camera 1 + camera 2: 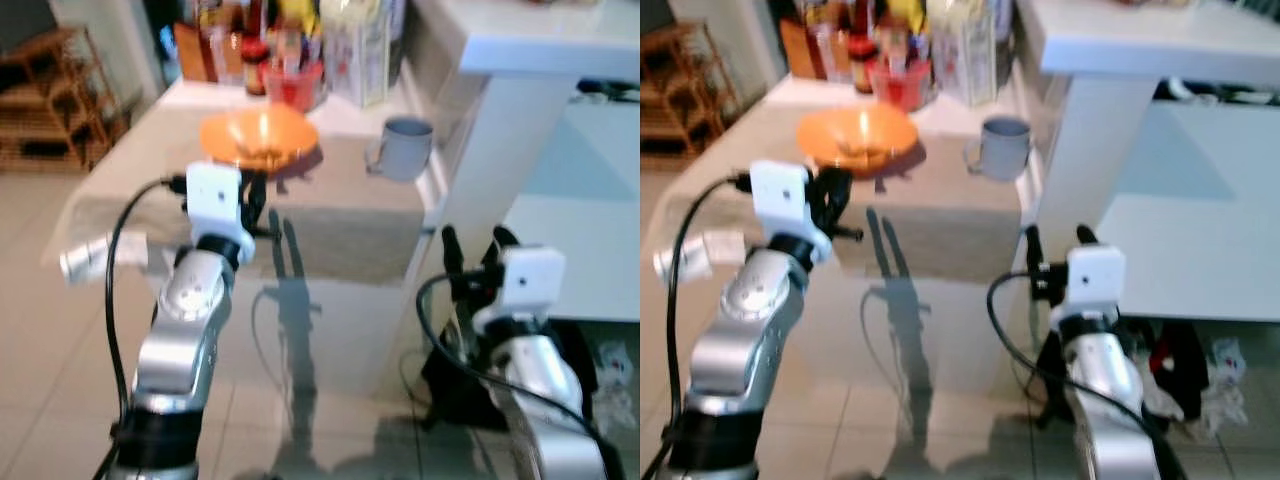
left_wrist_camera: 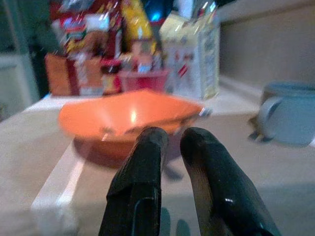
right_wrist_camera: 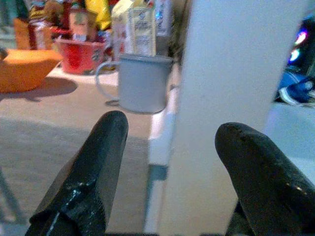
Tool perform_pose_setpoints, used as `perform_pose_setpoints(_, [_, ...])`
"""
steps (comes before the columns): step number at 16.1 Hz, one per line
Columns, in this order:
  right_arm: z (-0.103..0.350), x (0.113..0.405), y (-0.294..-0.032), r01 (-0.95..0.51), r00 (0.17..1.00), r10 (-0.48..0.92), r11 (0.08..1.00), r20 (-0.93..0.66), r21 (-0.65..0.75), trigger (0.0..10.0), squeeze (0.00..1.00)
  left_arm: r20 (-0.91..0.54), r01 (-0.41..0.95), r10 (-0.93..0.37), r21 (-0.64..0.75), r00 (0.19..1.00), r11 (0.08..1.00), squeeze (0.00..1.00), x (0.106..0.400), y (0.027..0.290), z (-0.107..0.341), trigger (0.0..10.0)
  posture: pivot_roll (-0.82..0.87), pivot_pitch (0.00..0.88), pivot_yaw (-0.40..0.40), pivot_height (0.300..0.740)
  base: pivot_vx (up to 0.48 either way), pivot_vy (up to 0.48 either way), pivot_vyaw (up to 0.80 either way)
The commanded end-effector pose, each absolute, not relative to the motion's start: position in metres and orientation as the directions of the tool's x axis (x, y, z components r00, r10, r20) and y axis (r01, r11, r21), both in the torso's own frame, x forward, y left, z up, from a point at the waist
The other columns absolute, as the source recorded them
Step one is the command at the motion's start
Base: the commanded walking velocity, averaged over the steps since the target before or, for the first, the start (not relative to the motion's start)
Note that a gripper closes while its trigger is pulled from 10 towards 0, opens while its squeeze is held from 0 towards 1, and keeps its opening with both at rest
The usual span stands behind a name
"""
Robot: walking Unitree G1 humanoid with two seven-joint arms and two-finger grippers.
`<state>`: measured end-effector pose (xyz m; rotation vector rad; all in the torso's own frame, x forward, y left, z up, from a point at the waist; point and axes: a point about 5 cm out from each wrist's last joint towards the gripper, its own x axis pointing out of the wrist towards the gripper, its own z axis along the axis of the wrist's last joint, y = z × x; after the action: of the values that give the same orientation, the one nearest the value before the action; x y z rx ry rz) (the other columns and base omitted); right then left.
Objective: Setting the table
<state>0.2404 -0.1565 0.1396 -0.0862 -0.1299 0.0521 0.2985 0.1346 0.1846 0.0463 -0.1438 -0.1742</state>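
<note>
**Left claw lined up on the orange bowl**

Silver forearms fill the lower frame of the head views. At lower left the left gripper (image 1: 252, 205) is raised over the near part of the table (image 1: 330, 250), its 2 black fingers (image 2: 142, 172) nearly together with a thin gap between them and nothing held. At lower right the right gripper (image 1: 478, 252) sits lower, off the table's near right corner, its fingers spread wide and empty, with the white post (image 3: 231, 98) straight ahead.

The step in hand looks like a reach for the orange bowl (image 1: 258, 138). To do it well, the left claw should open before closing in, come at the near rim rather than the sloping side, and pinch the wall firmly, since the bowl is wide and shallow and could tip or slide. Keep clear of the grey mug (image 1: 403, 148) to its right.

The bowl sits upper centre of the frame, upright, glossy, with something small and dark inside that I cannot identify. Behind it, cartons and jars (image 1: 290, 40) crowd the far edge.
</note>
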Motion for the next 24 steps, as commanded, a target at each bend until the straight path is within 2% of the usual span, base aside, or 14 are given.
perform_pose_setpoints(1, [0.142,0.244,-0.154,-0.056,0.988,0.069,0.994,0.138,-0.096,10.0,0.0,0.122,0.153,-0.16,0.061,0.98,0.986,0.0,0.3,0.138,0.182,10.0,0.0,0.0,-0.01,0.718,0.0,0.0,0.0])
perform_pose_setpoints(5, [0.143,0.247,-0.152,-0.073,0.986,0.087,0.992,0.145,-0.099,10.0,0.0,0.144,0.153,-0.159,0.053,0.977,0.987,0.0,0.3,0.137,0.186,10.0,0.0,0.0,-0.009,0.718,0.0,0.0,0.0])
perform_pose_setpoints(10, [0.176,0.254,-0.134,-0.177,0.935,0.21,0.975,0.287,-0.138,10.0,0.0,0.225,0.163,-0.171,0.053,0.959,0.985,0.0,0.299,0.13,0.201,10.0,0.01,0.0,-0.016,0.718,0.311,0.352,0.0])
perform_pose_setpoints(14, [0.182,0.255,-0.13,-0.191,0.923,0.228,0.971,0.311,-0.143,10.0,0.0,0.267,0.185,-0.208,0.107,0.941,0.977,0.0,0.297,0.124,0.21,10.0,0.01,0.0,-0.018,0.718,0.352,0.32,0.0])
perform_pose_setpoints(18, [0.183,0.254,-0.129,-0.184,0.919,0.222,0.973,0.325,-0.142,10.0,0.0,0.267,0.208,-0.256,0.195,0.929,0.959,0.0,0.3,0.116,0.213,10.0,0.01,0.0,-0.014,0.718,0.438,-0.129,0.0])
perform_pose_setpoints(24, [0.203,0.266,-0.13,-0.148,0.91,0.189,0.979,0.369,-0.138,10.0,0.0,0.291,0.212,-0.257,0.178,0.921,0.961,0.0,0.301,0.113,0.217,10.0,0.01,0.0,-0.009,0.718,0.0,0.0,0.0])
